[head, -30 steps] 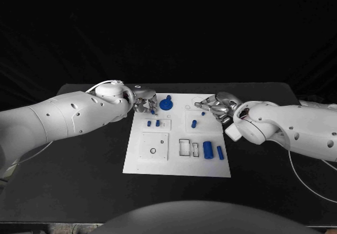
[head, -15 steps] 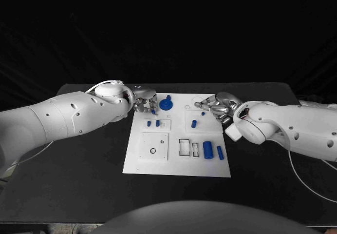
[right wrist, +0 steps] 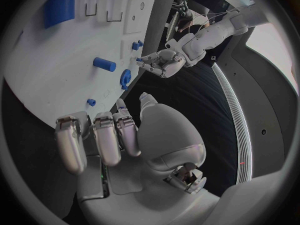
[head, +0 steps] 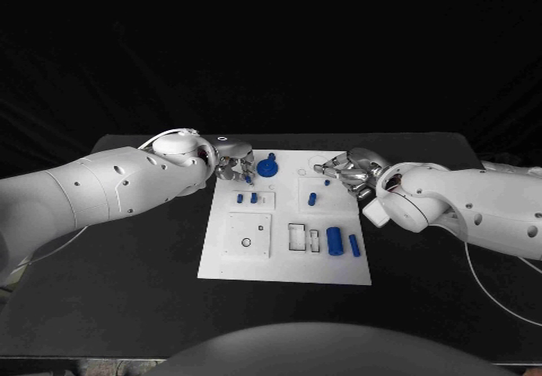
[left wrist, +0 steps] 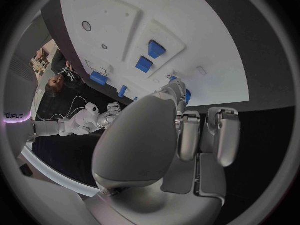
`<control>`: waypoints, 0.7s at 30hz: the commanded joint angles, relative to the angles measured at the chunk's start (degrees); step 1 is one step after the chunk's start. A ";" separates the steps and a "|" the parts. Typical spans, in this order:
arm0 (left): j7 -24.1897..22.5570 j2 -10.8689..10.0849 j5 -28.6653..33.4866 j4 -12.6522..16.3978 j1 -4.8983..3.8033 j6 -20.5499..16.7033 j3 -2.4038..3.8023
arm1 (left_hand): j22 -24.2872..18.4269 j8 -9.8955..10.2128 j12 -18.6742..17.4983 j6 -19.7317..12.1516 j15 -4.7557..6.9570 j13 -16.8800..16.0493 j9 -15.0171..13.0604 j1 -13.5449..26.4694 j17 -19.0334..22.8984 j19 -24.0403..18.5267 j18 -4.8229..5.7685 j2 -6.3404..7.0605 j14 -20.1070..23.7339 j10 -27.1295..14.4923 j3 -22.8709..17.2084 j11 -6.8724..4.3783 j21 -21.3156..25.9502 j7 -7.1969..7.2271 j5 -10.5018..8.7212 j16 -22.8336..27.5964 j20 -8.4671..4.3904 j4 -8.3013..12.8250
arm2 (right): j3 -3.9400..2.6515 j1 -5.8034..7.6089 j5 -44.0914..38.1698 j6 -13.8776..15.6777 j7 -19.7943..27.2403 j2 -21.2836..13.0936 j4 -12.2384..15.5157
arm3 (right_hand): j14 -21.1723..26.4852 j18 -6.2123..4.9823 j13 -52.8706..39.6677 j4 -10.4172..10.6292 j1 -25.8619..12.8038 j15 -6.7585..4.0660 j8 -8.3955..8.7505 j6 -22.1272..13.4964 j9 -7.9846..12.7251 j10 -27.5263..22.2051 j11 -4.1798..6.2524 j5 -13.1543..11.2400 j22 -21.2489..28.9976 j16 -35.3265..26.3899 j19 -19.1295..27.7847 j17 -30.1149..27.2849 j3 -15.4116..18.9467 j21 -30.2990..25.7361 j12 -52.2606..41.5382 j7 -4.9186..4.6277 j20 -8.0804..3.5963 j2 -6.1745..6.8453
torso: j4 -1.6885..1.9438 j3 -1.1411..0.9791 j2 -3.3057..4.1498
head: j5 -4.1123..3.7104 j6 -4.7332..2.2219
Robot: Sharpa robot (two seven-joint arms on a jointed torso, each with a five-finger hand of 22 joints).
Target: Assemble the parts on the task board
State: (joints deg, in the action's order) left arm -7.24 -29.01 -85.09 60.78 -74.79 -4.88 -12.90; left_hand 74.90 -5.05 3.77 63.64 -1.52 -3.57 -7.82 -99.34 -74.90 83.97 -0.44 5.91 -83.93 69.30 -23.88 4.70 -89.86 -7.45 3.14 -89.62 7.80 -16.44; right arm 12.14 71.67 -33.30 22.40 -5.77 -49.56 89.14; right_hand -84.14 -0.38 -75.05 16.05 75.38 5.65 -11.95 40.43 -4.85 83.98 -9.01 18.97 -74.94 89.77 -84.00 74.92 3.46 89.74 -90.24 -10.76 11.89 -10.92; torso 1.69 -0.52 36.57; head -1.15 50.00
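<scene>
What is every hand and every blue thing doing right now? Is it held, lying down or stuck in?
left hand, pinches a small peg over the board
right hand, holds nothing, fingers apart
round wheel, sitting on the board
thick cylinder, lying loose
thin bar, lying loose beside it
rectangular slot, empty

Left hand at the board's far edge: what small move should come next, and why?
Probably lower the left hand a little to seat the small blue peg pinched at its fingertips. It sits at the white board beside the blue round part; the right hand holds nothing.
</scene>
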 commanded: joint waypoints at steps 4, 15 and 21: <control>-0.93 0.10 0.59 0.29 -0.01 0.01 0.04 | 15.10 0.28 -0.33 -0.27 0.10 0.09 -0.02 0.47 -15.10 6.03 0.44 -0.01 -6.07 -0.47 -0.34 0.05 -0.14 -0.36 0.11 -0.38 -0.42 0.07 | 0.00 -0.03 -0.37 -0.81 0.03 0.11 0.04 | -5.86 0.38 -14.95 -0.36 0.59 0.33 -0.28 -0.27 -0.01 6.02 -0.27 0.25 -15.06 0.23 -6.00 15.08 -0.08 0.26 0.24 -2.58 0.31 -0.17 | -0.05 0.03 -0.01 | -0.04 0.00; -0.86 0.37 0.44 0.39 0.00 0.91 0.04 | 15.10 0.39 -0.32 -0.40 0.03 0.09 0.04 0.31 -15.10 6.03 0.44 0.01 -6.07 -0.67 -0.52 0.12 -0.14 -0.41 0.12 -0.38 -0.39 0.16 | 0.00 -0.03 -0.40 -0.77 0.12 0.19 0.06 | -5.86 0.38 -14.95 -0.36 0.59 0.33 -0.28 -0.27 -0.01 6.02 -0.27 0.25 -15.06 0.23 -6.00 15.08 -0.08 0.26 0.24 -2.58 0.31 -0.17 | 0.08 0.03 0.01 | -0.29 0.00; -0.92 0.68 0.12 0.18 0.00 1.29 0.03 | 15.10 0.40 -0.32 -0.41 0.02 0.09 0.05 0.26 -15.10 6.03 0.44 0.05 -6.07 -0.72 -0.55 0.09 -0.14 -0.41 0.11 -0.38 -0.39 0.20 | 0.00 -0.03 -0.41 -0.83 0.10 0.24 0.07 | -5.86 0.38 -14.95 -0.36 0.59 0.33 -0.28 -0.27 -0.01 6.02 -0.27 0.25 -15.06 0.23 -6.00 15.08 -0.08 0.26 0.24 -2.58 0.31 -0.17 | -0.04 -0.02 0.00 | -0.08 0.00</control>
State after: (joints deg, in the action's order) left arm -7.62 -28.53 -84.83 60.98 -74.77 -4.55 -12.90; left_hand 74.90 -4.84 3.77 63.43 -1.52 -3.57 -7.76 -99.34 -74.94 83.97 -0.44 5.91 -83.93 68.89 -24.04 4.70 -89.86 -7.65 3.14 -89.62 7.80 -16.27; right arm 12.14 71.67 -33.32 22.37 -5.79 -49.36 89.14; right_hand -84.15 -0.38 -75.11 16.05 75.59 5.65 -11.95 40.43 -4.85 83.98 -9.01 18.97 -74.92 89.77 -84.00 74.91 3.46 89.74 -90.20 -10.76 11.89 -11.13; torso 1.70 -0.52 36.57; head -1.31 50.00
